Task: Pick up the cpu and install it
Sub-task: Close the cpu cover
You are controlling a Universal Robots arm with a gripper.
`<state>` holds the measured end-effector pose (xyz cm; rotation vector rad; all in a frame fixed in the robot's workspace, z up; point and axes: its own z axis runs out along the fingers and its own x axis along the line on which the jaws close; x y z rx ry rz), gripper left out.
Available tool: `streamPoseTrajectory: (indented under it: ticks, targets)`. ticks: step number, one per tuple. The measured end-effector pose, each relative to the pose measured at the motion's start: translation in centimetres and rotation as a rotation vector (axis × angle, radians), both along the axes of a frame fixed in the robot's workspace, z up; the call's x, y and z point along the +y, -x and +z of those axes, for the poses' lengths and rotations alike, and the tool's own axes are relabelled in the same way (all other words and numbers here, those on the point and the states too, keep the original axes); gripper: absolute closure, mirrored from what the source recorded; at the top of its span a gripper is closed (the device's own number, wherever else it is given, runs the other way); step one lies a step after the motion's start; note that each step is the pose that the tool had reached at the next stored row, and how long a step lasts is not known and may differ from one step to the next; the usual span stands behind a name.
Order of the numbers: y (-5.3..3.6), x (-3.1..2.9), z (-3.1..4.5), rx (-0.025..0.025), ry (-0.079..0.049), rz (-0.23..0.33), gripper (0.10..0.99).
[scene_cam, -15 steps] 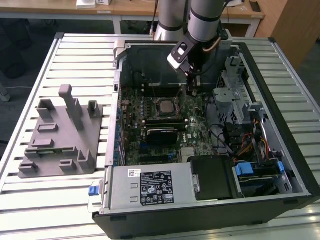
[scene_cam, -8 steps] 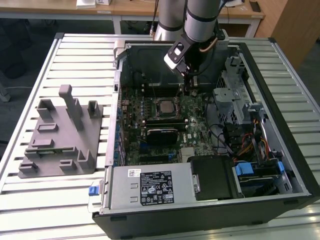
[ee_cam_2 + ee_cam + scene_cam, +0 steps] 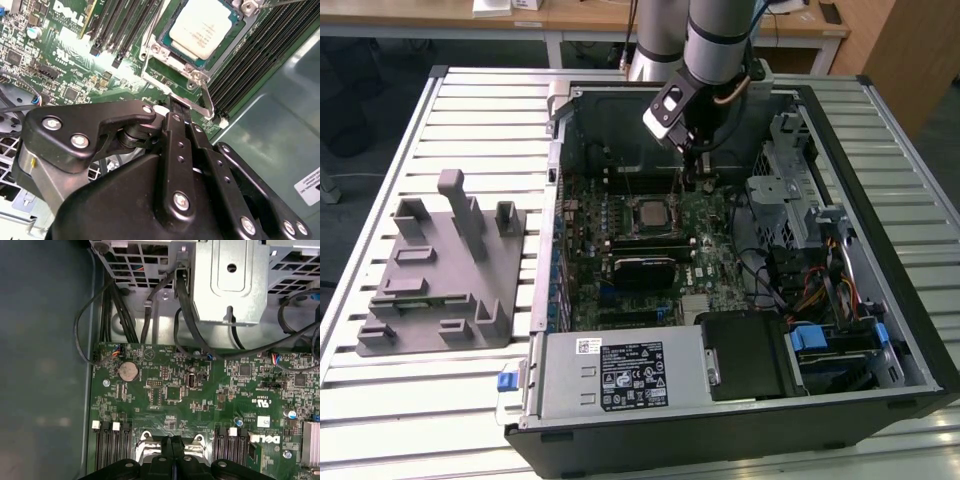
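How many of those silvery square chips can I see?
1. The pale silver square cpu sits in its socket on the green motherboard; others could be hidden elsewhere.

1 cpu (image 3: 202, 30), 1 tray (image 3: 425, 300), 1 PC (image 3: 720, 440)

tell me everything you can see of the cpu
The small flat square cpu has a pale silver metal top and a thin green edge. It lies flat in its socket on the green motherboard, inside a bare metal frame. Nothing rests on it; the black gripper, fingers shut, is beside the socket, not touching it.
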<state>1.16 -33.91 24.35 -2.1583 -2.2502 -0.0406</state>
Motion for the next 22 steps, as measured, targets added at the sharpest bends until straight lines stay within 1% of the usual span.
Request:
streamPoseTrajectory:
  ticks: [11, 22]
  targets:
    - [1.08, 0.00, -0.10, 0.0000, 0.000, 0.000, 0.973]
    - [2.58, 0.00, -0.24, 0.0000, 0.000, 0.000, 0.973]
